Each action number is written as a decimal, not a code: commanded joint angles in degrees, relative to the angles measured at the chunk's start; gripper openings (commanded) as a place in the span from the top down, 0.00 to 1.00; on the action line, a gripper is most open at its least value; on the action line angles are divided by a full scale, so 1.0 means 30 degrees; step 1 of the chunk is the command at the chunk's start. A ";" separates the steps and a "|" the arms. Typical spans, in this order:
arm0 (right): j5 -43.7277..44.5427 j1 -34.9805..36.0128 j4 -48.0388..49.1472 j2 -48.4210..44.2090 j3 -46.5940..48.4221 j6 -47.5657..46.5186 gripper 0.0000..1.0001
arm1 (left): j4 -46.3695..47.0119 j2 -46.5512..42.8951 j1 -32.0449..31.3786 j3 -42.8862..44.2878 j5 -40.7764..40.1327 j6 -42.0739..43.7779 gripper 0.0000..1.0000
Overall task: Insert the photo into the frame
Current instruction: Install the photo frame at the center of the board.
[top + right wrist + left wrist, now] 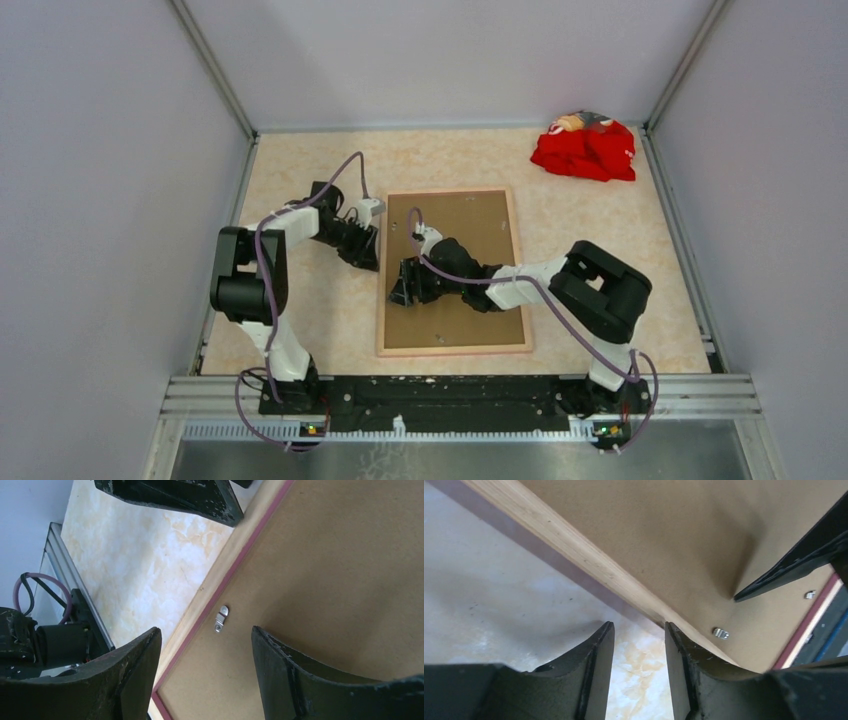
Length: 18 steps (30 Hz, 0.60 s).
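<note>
Seen from above, the frame (455, 349) lies back-up, long axis near-to-far, the left gripper (370, 250) at its left rail, the right gripper (404, 292) over the backing board (470, 225); each wrist view shows parted, empty jaws, the left just beside that rail; the photo is out of sight.

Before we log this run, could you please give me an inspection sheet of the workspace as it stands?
Surface: pale marbled table.
Job's things: frame lies back up, with a brown backing board inside it; photo not seen.
Clutter: red cloth at the far right corner.
Pincers: left pincer open, at the frame's left edge; right pincer open, over the board near a metal clip.
Cables: purple cables loop along both arms.
Surroundings: grey walls; metal rail at the near edge.
</note>
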 commanded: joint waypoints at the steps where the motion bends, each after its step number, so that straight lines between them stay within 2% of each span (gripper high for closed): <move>1: -0.0417 0.0504 0.0784 0.0481 0.1124 -0.0609 0.34 | -0.0918 -0.0620 0.0045 0.0885 0.2330 0.0419 0.49; 7: -0.0434 0.0750 0.0305 0.0796 0.1584 -0.0765 0.35 | -0.0969 -0.0178 0.0053 0.1027 0.2552 0.0296 0.48; 18: -0.0626 0.0936 -0.0046 0.1283 0.1840 -0.0800 0.38 | -0.0146 0.0909 0.0053 0.0881 0.1565 -0.0416 0.62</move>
